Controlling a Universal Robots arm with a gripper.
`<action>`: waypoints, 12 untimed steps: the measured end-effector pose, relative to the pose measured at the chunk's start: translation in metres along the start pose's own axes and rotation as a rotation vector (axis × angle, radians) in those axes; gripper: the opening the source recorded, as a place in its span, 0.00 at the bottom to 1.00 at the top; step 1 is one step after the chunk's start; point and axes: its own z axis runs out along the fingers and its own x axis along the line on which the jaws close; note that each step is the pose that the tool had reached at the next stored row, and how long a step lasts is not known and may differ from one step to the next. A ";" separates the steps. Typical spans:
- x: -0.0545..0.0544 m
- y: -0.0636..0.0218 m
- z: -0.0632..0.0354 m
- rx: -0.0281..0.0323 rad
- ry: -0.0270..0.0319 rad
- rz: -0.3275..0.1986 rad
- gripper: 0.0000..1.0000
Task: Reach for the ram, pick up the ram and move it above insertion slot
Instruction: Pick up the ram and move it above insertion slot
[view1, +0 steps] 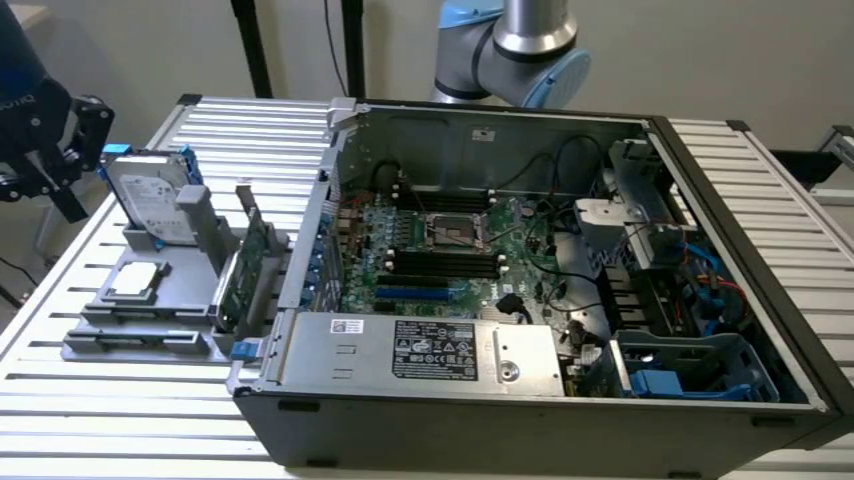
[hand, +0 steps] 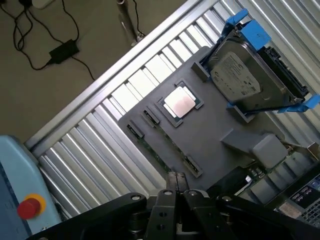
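Gripper (hand: 176, 181) over a slatted table (view1: 747, 190), well apart from the open case (view1: 534, 420). Directly beneath, a gray holder (hand: 210, 135). At its end farthest from the gripper, a drive (hand: 245, 80) in blue rails, standing on edge. On the holder's side toward the case, a green card (view1: 248, 268), upright. Nearer in, a CPU (hand: 179, 102), flat in its pocket. Closest, just beyond the gripper's tips, the ram (hand: 159, 154), on edge in its groove. Jaws pressed together, holding nothing.
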 end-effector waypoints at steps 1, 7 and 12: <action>0.000 0.0000 0.0000 0.0002 0.0010 -0.018 0.11; 0.000 0.0000 0.0001 0.0018 0.0069 -0.127 0.11; 0.000 0.0000 0.0007 0.0057 0.0114 -0.235 0.11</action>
